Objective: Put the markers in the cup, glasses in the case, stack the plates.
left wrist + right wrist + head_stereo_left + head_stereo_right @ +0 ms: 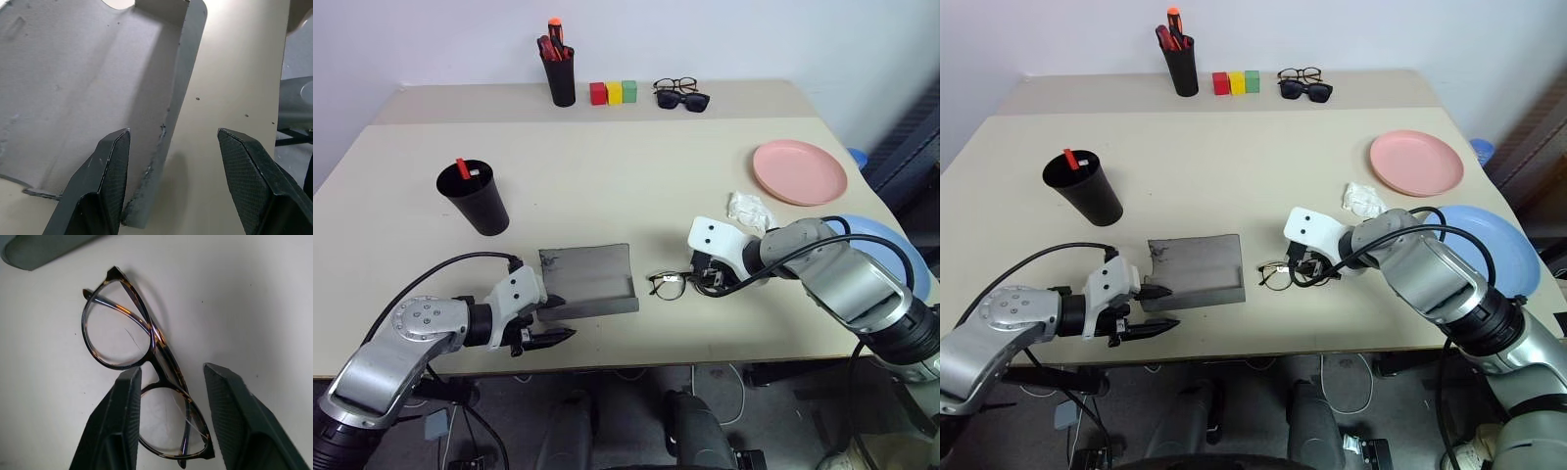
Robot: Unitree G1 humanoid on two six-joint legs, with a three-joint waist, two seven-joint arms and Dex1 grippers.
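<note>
1. Glasses (146, 382) lie folded on the table just beside the open case (592, 279); tortoiseshell plastic frame, light, so I judge the bridge or rim the safest hold.
2. Right gripper (171, 406) straddles the frame, fingers apart, not yet pinching.
3. Left gripper (171, 161) is spread across the case's near edge.
4. Case is empty.
5. Cup (475, 196) holds 1 red-capped marker (462, 168).
6. Pink plate (800, 171) and blue plate (901, 250) lie unstacked.
</note>
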